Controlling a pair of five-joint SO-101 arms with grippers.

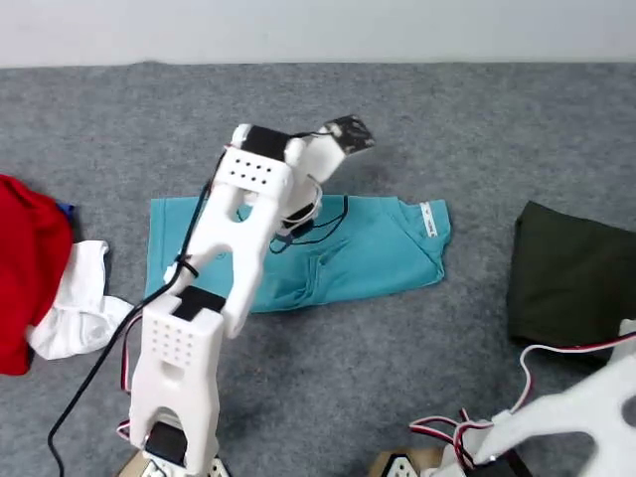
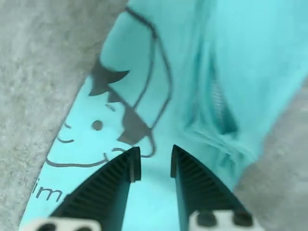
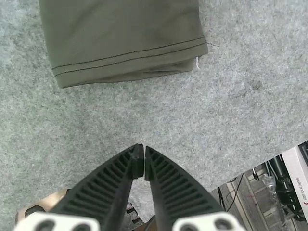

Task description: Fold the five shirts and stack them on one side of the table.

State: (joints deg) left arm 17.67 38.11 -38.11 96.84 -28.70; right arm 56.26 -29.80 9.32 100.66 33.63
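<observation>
Teal shirt (image 1: 383,253) lay mid-table; left gripper (image 2: 155,161) sat over its print, jaws narrowly parted. Right gripper (image 3: 144,161) was pinched closed above grey felt (image 3: 231,120), near folded dark green shirt (image 3: 120,38).

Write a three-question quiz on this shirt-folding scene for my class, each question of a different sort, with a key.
1. True or false: the right gripper is shut on the dark green shirt.
2. What lies under the left gripper? A. a yellow shirt B. the teal shirt C. a striped shirt
3. Fill in: in the high view, the white shirt lies against the ___ shirt.

Key
1. False: it is shut on nothing, apart from that shirt.
2. B.
3. The red shirt.
</observation>
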